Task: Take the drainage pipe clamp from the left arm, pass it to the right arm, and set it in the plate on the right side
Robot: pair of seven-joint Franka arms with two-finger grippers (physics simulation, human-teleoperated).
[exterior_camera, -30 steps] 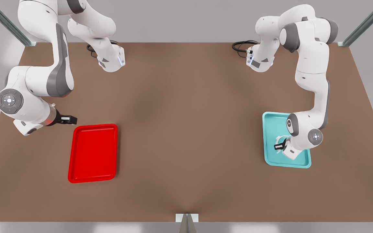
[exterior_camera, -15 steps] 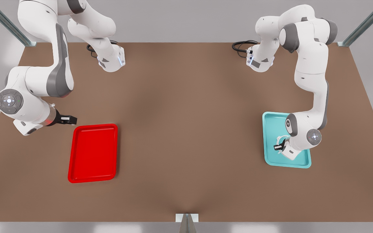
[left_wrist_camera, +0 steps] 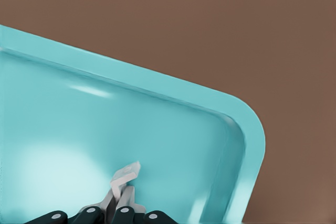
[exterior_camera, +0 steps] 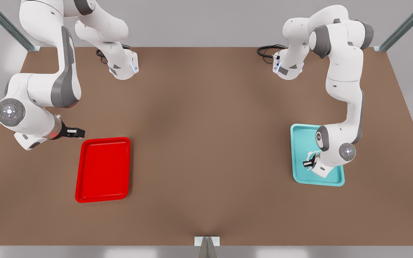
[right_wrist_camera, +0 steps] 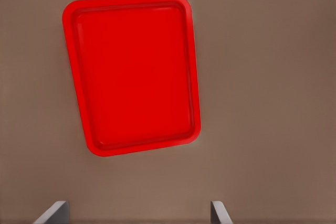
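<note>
The drainage pipe clamp is a thin white curved strip over the teal tray at the front view's right. My left gripper is down in that tray, shut on the clamp. In the left wrist view a bent white tab of the clamp sticks out from between the closed fingers of the left gripper, just above the teal tray floor. The red plate lies at the front view's left. My right gripper waits open just beyond its far left corner. The right wrist view looks down on the plate.
The brown table spreads wide between the two trays. Both arm bases and black cables sit along the far edge. A small metal bracket marks the near edge's middle.
The left arm's wrist has shifted slightly toward the front view's left and sunk a little over the teal tray. The right arm has barely moved.
</note>
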